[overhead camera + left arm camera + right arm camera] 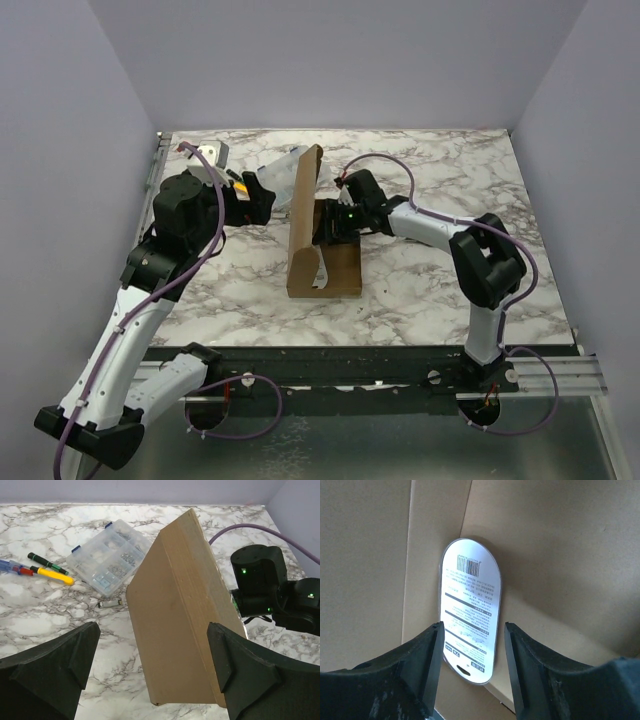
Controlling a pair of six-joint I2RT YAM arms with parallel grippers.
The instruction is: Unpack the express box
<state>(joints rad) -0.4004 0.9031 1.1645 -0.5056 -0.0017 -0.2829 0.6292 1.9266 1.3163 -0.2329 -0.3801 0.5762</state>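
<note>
The express box (pixel 340 265) lies open mid-table, its brown lid (pixel 303 210) standing upright along the left side. My right gripper (pixel 335 225) is inside the box, open. In the right wrist view its fingers (pixel 415 670) straddle the lower end of a white printed blister card (pixel 470 610) that leans in the fold between the box floor and wall, apart from both fingers. A white card (pixel 320 268) shows at the box's near end. My left gripper (pixel 255 205) is open and empty just left of the lid, whose outer face (pixel 175 620) lies between and beyond the fingers.
A clear plastic compartment case (pixel 107 557) lies at the back left, also seen in the top view (pixel 280 170). Beside it lie a yellow-handled tool (pixel 50 574), a green-tipped pen (pixel 47 562) and a small grey piece (pixel 110 603). The right arm's wrist (pixel 260 580) sits behind the lid.
</note>
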